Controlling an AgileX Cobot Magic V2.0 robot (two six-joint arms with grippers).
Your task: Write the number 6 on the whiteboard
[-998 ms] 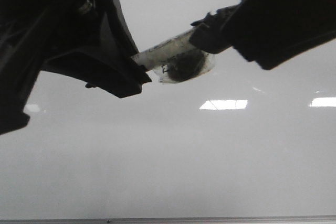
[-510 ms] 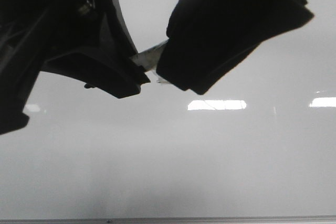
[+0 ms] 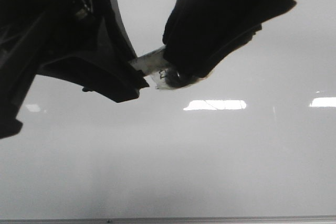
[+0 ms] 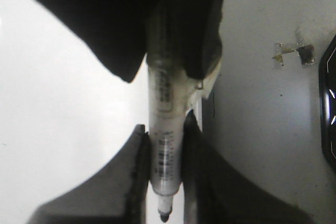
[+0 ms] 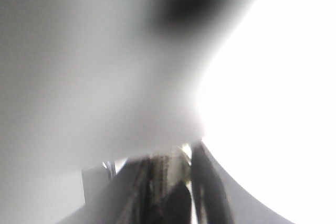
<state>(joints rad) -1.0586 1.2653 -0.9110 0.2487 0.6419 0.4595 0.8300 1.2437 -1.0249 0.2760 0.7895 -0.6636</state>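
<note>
Left jaws tight around marker [image 4: 164, 150]

The whiteboard [image 3: 173, 166] looks smooth and glossy, pale grey-white, mirroring bright ceiling lights, with a thin brushed-metal strip along its near edge. The marker [image 4: 165, 145] has a smooth, semi-gloss plastic barrel, pale with printed lettering. Both the left tool [image 4: 164, 153] and right tool [image 3: 210, 40] appear matt black plastic.

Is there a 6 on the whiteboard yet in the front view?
No: the whiteboard shows only light reflections, with no drawn line visible anywhere on it.
</note>
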